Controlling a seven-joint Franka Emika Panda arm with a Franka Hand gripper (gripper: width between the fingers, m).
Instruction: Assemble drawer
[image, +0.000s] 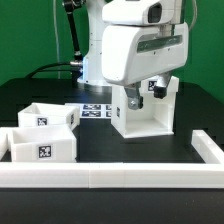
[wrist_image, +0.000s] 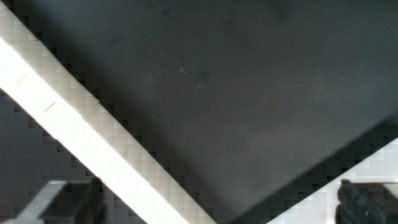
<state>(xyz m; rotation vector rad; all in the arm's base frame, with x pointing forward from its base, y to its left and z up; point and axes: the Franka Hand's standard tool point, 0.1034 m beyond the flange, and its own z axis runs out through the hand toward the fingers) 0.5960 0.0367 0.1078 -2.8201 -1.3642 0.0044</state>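
Observation:
The white boxy drawer housing (image: 140, 120) stands upright on the black table, right of centre in the exterior view, with square tags on it. My gripper (image: 143, 95) hangs at the housing's top, its tips in view below the wrist body. Two small open-top trays stand at the exterior view's left, one behind (image: 50, 116) and one in front (image: 45, 148), each tagged. In the wrist view my gripper (wrist_image: 208, 208) is open. Its dark fingers (wrist_image: 54, 205) are far apart, and a low white rail runs diagonally between them, touching neither. A second white edge (wrist_image: 347, 165) shows near the other finger.
A long low white rail (image: 120, 177) runs along the table's front and turns up the exterior view's right side (image: 210, 150). The marker board (image: 95, 110) lies flat behind the trays, beside the housing. Cables hang behind the arm.

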